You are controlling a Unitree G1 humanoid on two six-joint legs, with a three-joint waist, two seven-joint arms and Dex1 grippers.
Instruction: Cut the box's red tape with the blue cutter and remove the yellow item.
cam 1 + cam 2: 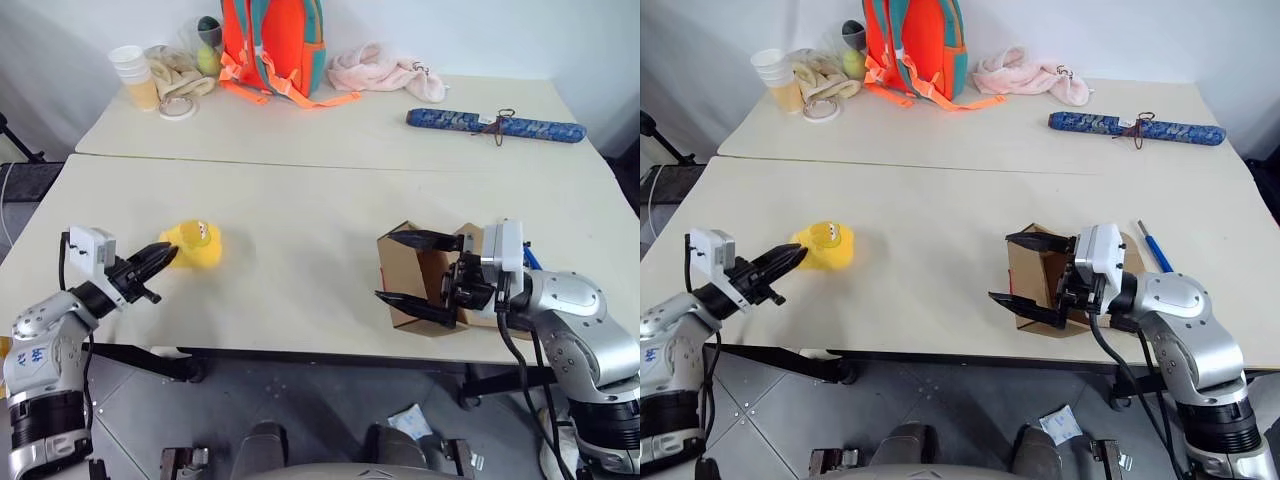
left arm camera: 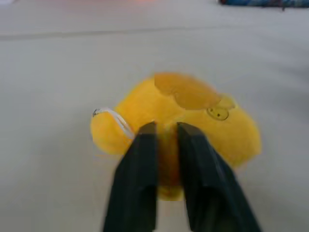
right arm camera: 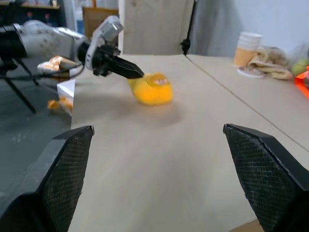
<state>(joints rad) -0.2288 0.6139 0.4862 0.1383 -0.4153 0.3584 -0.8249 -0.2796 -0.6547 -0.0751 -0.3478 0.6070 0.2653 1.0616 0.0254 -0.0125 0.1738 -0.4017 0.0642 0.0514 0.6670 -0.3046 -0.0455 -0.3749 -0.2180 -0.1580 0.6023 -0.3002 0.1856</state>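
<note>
Two cream tables (image 1: 300,150) abutting; grey tiled floor (image 1: 140,400) below.

At lower left my left claw (image 1: 162,257) touches the yellow toy (image 1: 194,243); at lower right my right claw (image 1: 405,268) spreads wide before the box (image 1: 407,270).

Bright, even light; soft shadows; left wrist view blurred.
</note>
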